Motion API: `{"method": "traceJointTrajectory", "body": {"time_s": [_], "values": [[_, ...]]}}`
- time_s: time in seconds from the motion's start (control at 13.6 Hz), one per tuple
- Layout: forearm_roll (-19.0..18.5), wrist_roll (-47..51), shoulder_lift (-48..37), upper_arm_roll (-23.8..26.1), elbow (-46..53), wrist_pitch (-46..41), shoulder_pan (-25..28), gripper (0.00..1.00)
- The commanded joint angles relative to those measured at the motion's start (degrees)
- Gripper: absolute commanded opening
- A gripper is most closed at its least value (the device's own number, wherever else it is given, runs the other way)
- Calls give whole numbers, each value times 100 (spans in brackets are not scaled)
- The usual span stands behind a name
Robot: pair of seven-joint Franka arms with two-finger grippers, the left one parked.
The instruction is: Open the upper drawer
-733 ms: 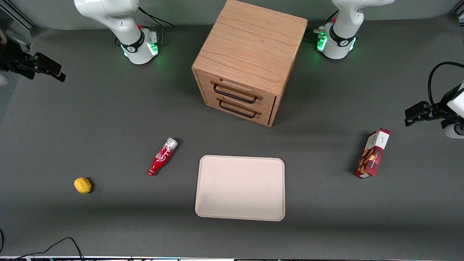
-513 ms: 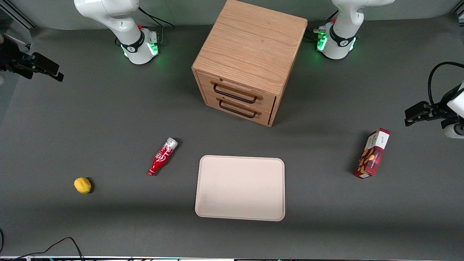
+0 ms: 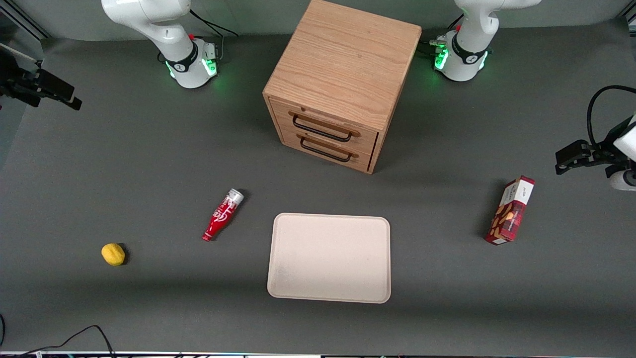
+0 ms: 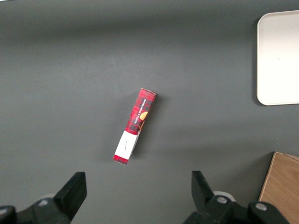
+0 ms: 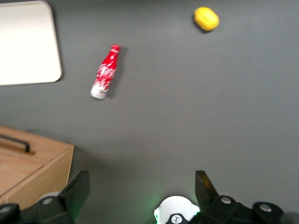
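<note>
Hovering high at my end of the table, my gripper hangs with fingers spread wide and nothing between them. Below lie a red bottle and a lemon. Well away, the upper drawer looks shut, I think; I should descend level with its handle, straddle the wire, then pull straight outward.

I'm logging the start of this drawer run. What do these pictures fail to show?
Upper drawer contents: hidden in the front view by its shut front.
Cabinet: cut by the right wrist view's edge; which handle shows is unclear.
Gripper, open, above the table's working-arm end: partly cut off by the front view's edge.
</note>
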Motion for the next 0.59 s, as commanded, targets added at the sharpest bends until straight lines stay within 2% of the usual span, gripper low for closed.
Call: {"method": "traceJointTrajectory", "body": {"time_s": [0.0, 0.15, 0.29, 0.37, 0.51], "values": [[568, -282, 112, 104, 308, -167, -28, 100], [1323, -317, 183, 69, 352, -167, -37, 100], [1484, -413, 558, 261, 762, -175, 59, 100], [1519, -727, 813, 706, 1043, -219, 16, 100], [1991, -2103, 1114, 1061, 1187, -185, -2, 100]]}}
